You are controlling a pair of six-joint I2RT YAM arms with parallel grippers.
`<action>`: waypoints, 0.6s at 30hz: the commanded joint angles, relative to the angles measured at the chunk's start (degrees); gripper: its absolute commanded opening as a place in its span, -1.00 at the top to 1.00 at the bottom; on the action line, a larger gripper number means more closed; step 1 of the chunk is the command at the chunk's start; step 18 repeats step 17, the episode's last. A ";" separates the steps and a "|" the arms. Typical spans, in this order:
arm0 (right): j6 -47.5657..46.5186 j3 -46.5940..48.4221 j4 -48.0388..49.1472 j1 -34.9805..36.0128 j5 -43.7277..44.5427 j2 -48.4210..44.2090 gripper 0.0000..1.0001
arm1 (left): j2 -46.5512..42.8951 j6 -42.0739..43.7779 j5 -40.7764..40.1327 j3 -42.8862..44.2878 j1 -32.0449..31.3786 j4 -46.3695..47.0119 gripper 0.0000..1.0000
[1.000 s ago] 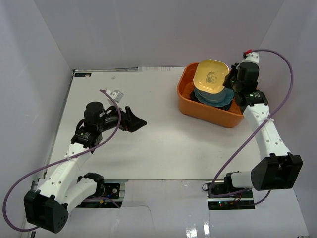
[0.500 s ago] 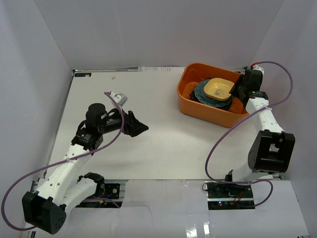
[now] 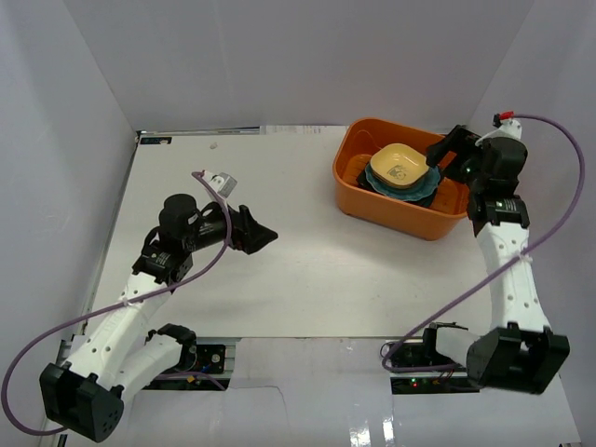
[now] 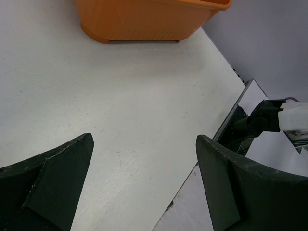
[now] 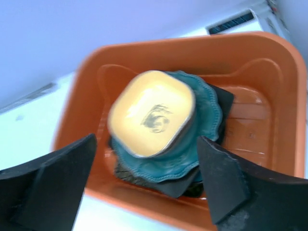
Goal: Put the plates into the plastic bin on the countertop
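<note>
**Walled work area, seen from above**
A flat white countertop (image 3: 307, 270) fills the centre, enclosed by plain pale walls: left wall (image 3: 56, 140) at 9 o'clock, back wall (image 3: 307, 56) at 12 o'clock, right wall (image 3: 559, 84) at 3 o'clock. A glossy ledge (image 3: 307, 410) runs along 6 o'clock. Light is soft and even, and shadows are faint.

**Camera setup: three views**

Top external: high above the near edge, looking down over the whole countertop (image 3: 307, 270). Left wrist: raised well above the surface, facing the plastic bin (image 4: 144, 19) from outside. Right wrist: close above the bin, looking in. All three share the bin.
</note>
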 commanded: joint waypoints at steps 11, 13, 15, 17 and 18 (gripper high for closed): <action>9.28 -19.50 2.49 2.51 -26.57 -31.96 -0.80 | -8.30 -5.28 -9.78 14.50 -0.13 -4.99 -0.96; 9.01 -20.63 2.03 2.51 -27.90 -36.89 -0.80 | -11.03 -5.45 -14.61 15.03 -0.12 -8.14 -0.96; 8.30 -21.34 1.77 2.51 -27.73 -41.18 -0.80 | -13.83 -5.46 -15.69 13.89 -0.12 -9.04 -0.96; 7.78 -21.34 1.77 2.51 -26.77 -42.78 -0.80 | -14.72 -5.89 -15.87 12.14 -0.12 -9.91 -0.96; 7.78 -21.34 1.77 2.51 -26.77 -42.78 -0.80 | -14.72 -5.89 -15.87 12.14 -0.12 -9.91 -0.96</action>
